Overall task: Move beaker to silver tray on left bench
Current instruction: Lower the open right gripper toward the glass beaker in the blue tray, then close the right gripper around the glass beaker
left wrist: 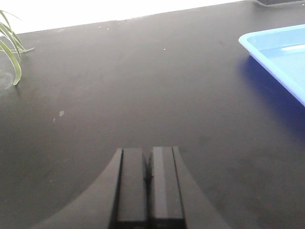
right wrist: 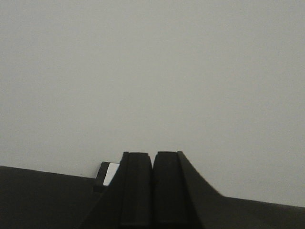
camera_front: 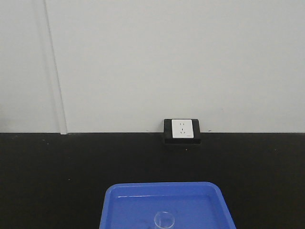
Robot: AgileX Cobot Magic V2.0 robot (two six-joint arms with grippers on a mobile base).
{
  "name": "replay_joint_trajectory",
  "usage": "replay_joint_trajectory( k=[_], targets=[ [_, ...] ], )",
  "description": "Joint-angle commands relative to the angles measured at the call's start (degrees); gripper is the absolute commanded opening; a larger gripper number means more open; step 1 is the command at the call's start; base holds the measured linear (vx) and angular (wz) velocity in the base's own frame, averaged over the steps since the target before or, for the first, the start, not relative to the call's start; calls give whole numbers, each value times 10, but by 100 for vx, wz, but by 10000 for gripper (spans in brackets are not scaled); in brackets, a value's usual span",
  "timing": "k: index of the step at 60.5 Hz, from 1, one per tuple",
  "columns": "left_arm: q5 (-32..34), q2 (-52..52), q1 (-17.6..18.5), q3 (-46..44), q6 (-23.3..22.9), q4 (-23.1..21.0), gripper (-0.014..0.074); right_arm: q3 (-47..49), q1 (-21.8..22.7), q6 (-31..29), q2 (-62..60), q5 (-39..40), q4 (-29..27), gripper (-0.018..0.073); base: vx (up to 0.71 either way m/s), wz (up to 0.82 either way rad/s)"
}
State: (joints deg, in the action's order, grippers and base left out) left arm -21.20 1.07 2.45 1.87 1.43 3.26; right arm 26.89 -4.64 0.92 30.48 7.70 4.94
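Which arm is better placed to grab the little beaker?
Probably left: the left gripper sits low beside the blue tray holding the beaker, while the right gripper faces the wall.

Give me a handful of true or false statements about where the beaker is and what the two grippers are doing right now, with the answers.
1. The beaker sits inside the blue tray. True.
2. The left gripper is gripping the beaker. False: it is shut on nothing, above the bare black bench.
3. A white socket sits at the foot of the wall behind the blue tray. True.
4. The right gripper is wide open. False: its fingers are shut together and hold nothing.
5. Green leaves show at the left edge of the left wrist view. True.
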Motion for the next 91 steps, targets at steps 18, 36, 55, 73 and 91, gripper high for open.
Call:
replay_joint_trajectory(
  k=[18, 36, 55, 73, 91],
  targets=[
    [43, 4, 4, 11, -1, -2, 1, 85, 3, -1, 238, 73, -11, -8, 0, 0],
    [43, 4, 4, 11, -1, -2, 1, 85, 2, 7, 259, 69, -11, 108, 0, 0],
    [43, 4, 4, 11, -1, -2, 1, 85, 2, 11, 259, 85, -10, 545, 0, 0],
    [43, 4, 4, 11, -1, -2, 1, 85, 2, 41, 259, 113, -13, 720, 0, 0],
    [43, 4, 4, 11, -1, -2, 1, 31, -37, 126, 353, 128, 111, 618, 0, 0]
  ],
)
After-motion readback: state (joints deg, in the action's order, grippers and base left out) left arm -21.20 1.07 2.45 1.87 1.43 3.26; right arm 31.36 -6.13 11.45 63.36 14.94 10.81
